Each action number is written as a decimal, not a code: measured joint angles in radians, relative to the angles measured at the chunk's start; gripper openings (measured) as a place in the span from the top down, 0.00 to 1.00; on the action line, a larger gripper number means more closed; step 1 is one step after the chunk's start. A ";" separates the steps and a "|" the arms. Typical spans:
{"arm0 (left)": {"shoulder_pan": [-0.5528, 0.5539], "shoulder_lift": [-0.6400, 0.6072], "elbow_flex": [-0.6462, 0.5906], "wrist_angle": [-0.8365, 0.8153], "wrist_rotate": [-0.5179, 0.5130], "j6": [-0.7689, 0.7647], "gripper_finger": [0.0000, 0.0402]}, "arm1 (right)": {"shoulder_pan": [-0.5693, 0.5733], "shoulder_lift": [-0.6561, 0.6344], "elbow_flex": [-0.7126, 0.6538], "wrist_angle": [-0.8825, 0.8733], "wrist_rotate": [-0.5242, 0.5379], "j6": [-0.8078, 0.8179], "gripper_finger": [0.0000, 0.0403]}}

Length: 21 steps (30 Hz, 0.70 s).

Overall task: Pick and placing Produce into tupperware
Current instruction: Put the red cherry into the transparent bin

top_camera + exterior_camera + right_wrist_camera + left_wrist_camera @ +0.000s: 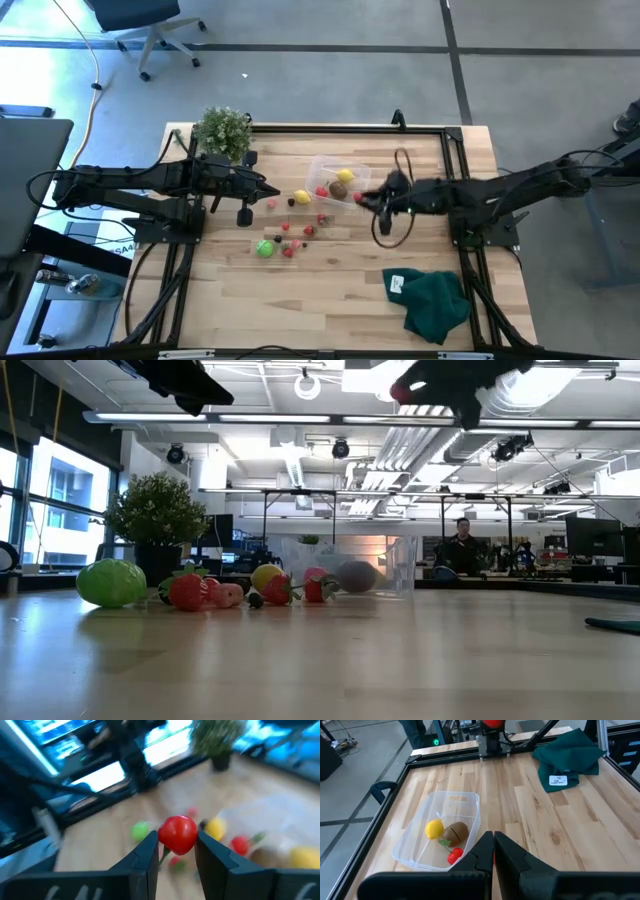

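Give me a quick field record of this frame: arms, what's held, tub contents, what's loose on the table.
right gripper: raised beside the tub, shut on a red round fruit
left gripper: above the table near the tub's other side, jaws together, holding nothing
tub: clear, upright; holds a yellow fruit, a brown piece and a red piece
loose produce: bright green piece, several small red pieces, a yellow piece
other: potted plant, dark green cloth
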<state>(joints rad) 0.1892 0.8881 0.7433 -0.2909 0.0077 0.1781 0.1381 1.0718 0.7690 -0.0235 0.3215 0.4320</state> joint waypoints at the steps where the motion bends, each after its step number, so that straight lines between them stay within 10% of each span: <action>1: 0.000 0.000 0.000 0.000 0.000 0.000 0.99 | -0.023 0.001 0.040 -0.055 0.006 -0.021 0.78; 10: 0.000 0.000 0.000 0.000 0.000 0.000 0.99 | -0.294 0.181 0.385 -0.468 -0.084 -0.178 0.78; 21: 0.000 0.000 0.000 0.000 0.000 0.000 0.99 | -0.473 0.613 0.582 -0.499 -0.344 -0.271 0.78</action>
<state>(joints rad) 0.1893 0.8879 0.7432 -0.2905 0.0076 0.1781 -0.3352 1.6852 1.3508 -0.5224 -0.0225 0.1615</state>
